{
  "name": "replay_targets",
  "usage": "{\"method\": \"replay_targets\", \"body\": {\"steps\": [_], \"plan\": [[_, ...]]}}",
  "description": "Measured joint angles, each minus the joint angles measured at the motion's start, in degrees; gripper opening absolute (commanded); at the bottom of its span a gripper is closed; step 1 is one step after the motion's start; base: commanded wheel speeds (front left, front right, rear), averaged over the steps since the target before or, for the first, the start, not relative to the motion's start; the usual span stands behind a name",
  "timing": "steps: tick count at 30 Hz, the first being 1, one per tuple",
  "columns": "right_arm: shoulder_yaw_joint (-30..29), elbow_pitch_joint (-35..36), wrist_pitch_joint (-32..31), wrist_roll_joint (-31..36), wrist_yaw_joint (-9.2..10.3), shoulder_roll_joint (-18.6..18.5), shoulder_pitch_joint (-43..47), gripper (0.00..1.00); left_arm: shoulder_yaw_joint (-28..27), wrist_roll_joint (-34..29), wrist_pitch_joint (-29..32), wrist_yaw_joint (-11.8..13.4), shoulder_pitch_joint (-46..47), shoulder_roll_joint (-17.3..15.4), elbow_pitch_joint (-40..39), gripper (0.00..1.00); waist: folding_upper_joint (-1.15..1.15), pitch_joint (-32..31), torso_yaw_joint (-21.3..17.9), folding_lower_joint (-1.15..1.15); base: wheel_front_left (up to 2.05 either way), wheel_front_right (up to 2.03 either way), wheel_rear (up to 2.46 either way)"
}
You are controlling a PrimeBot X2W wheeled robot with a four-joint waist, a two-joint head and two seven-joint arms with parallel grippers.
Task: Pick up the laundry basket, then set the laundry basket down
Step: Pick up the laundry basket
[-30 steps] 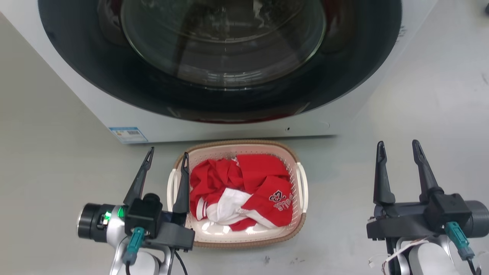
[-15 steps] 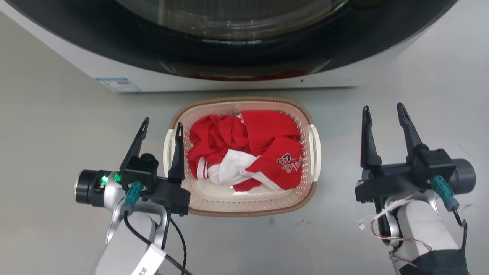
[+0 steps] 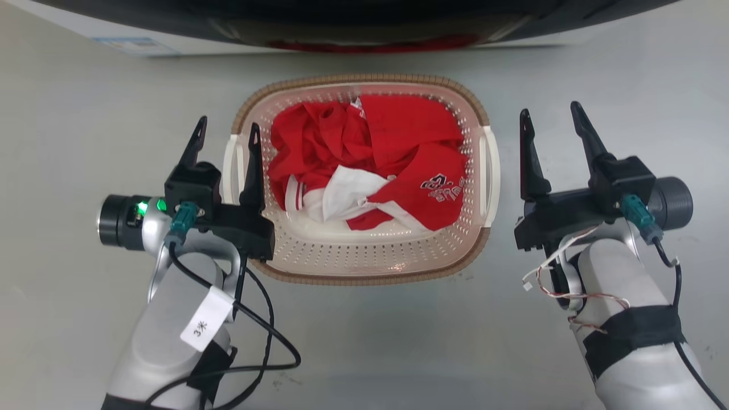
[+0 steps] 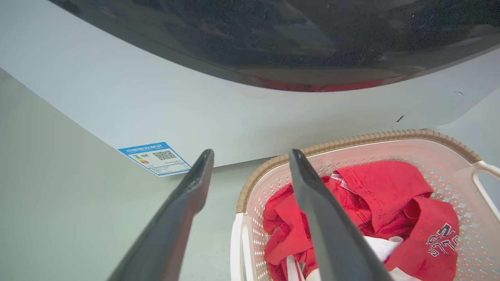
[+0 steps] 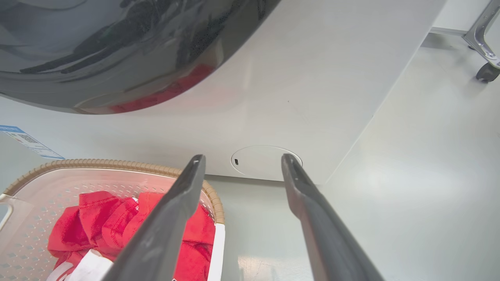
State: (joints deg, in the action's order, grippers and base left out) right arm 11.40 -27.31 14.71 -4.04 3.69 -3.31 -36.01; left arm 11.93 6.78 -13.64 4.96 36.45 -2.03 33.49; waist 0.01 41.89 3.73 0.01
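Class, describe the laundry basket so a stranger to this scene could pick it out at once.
Find the white washing machine. On the grey floor before it sits the laundry basket. It is the cream perforated tub with a brown woven-look rim, white side handles, holding red and white clothes.

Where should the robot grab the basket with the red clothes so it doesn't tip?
By its two white side handles, left handle and right handle, one gripper each, coming down from above. The laundry basket is wide, so lifting both sides together should keep it level. The open left gripper lines up over its handle.
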Motion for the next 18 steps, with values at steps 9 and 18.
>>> {"method": "replay_targets", "body": {"steps": [9, 18], "plan": [[4.4, -6.7, 0.0, -2.8, 0.42, -0.3, -7.9, 1.00, 0.1, 0.7, 0.0, 0.0, 5.9, 0.2, 5.5, 1.00, 0.00, 7.5, -0.1, 0.00, 0.00, 0.00, 0.00], [10.3, -11.8, 0.0, -7.4, 1.44, -0.5, -12.1, 1.00, 0.4, 3.3, -0.6, 0.1, 8.1, 0.3, 11.1, 1.00, -0.01, 12.4, 0.6, -0.01, 0.00, 0.00, 0.00]]}}
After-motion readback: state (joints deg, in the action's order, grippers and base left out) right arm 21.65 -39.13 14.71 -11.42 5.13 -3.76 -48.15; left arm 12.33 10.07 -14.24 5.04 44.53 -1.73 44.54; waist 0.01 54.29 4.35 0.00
